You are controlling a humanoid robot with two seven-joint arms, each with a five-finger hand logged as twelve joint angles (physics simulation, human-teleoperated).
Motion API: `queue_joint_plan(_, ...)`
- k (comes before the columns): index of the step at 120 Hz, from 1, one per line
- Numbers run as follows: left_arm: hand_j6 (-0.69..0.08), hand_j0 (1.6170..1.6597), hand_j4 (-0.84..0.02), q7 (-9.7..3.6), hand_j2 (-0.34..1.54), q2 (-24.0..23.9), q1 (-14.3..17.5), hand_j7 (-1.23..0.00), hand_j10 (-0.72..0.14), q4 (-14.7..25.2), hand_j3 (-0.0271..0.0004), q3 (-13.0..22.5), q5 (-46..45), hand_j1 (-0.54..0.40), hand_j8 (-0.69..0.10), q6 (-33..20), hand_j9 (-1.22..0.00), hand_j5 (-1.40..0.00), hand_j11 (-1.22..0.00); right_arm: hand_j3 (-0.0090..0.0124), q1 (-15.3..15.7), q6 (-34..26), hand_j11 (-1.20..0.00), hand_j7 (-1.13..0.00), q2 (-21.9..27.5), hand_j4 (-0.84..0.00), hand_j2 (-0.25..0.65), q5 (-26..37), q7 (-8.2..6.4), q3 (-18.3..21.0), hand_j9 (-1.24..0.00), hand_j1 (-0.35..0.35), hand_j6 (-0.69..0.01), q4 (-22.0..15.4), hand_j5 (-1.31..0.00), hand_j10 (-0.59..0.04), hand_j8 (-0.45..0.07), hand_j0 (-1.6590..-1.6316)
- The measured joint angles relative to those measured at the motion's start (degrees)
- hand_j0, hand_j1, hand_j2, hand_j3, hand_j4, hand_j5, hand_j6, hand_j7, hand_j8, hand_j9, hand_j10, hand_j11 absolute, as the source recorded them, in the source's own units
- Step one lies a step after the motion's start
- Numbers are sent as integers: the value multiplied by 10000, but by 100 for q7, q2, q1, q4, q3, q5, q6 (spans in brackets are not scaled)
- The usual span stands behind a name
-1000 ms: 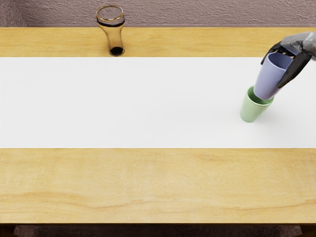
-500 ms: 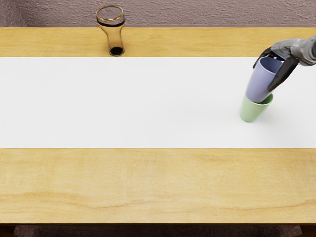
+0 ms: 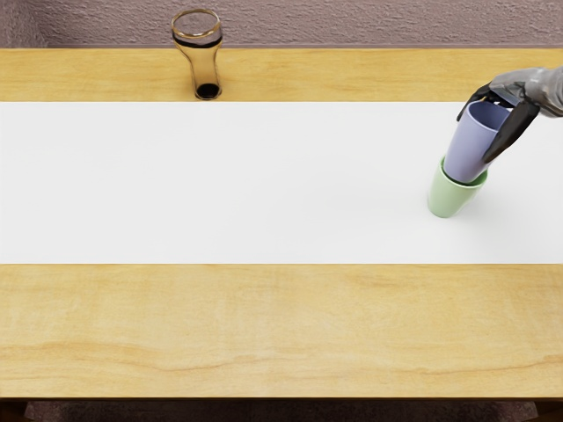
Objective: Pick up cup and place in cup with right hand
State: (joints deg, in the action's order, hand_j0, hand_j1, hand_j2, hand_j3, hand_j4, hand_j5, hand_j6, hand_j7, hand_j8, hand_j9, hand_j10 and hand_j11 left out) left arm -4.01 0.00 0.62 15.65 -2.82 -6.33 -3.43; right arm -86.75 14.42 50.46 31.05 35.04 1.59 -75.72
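My right hand (image 3: 495, 123) comes in from the right edge, its dark fingers closed around the upper part of a blue-violet cup (image 3: 464, 151). That cup is nearly upright, leaning slightly, and its bottom overlaps the mouth of a light green cup (image 3: 444, 196). The green cup stands on the white strip, its rim showing on both sides of the blue one. How deep the blue cup's base sits, inside or just over the rim, I cannot tell. The left arm is out of view.
A tall clear glass (image 3: 204, 63) with a gold rim and dark base stands at the back left of the wooden table (image 3: 281, 330). A white strip (image 3: 220, 185) crosses the table from side to side. Behind the table is a rough wall.
Over the last second the right hand and the blue cup moved left and slightly down, then a little back to the right. The green cup has stayed put.
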Motion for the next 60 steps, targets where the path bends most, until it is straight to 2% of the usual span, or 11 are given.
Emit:
queue_joint_plan(21,-39,16581,-39,2,7,0,0,-51,-38,0,-1,0,0,3443,-38,0,-51,-51,-51,3,18,-18,-8690,-7954,-18,-3008,-34,70,0,1,-8708,1475,-1583,25,-8834,-2773,-1140,-16471)
queue_joint_plan(31,-38,16581,-39,1,7,0,0,-51,-38,0,-1,0,1,3443,-38,0,-51,-51,-51,0,32,-39,-6114,-5616,-10,-2300,-109,134,-2,3,-6125,68,-1285,47,-6214,-2094,-1025,-16506)
queue_joint_plan(39,-38,16581,-38,0,7,0,0,-51,-38,0,-1,0,1,3443,-38,0,-51,-51,-51,0,49,-42,-4525,-4164,-5,-1754,-90,154,-3,0,-4534,-824,-1028,56,-4598,-1605,-837,-16527)
queue_joint_plan(49,-38,16581,-38,0,7,0,0,-51,-38,0,-1,0,0,3443,-38,0,-51,-51,-51,0,94,-36,-3145,-2904,1,-1286,-75,153,-4,-36,-3152,-1599,-811,102,-3196,-1185,-679,-16545)
queue_joint_plan(56,-38,16581,-38,0,7,0,0,-51,-38,0,-1,0,0,3444,-38,0,-51,-51,-51,0,108,37,-2465,-2283,28,-1059,-69,138,-4,-89,-2470,-1981,-709,298,-2505,-980,-605,-16554)
queue_joint_plan(60,-38,16581,-38,-1,7,0,0,-51,-38,0,-1,0,0,3443,-38,0,-51,-51,-51,0,128,266,-2155,-2000,62,-955,-66,79,-4,-234,-2160,-2154,-662,476,-2190,-887,-572,-16558)
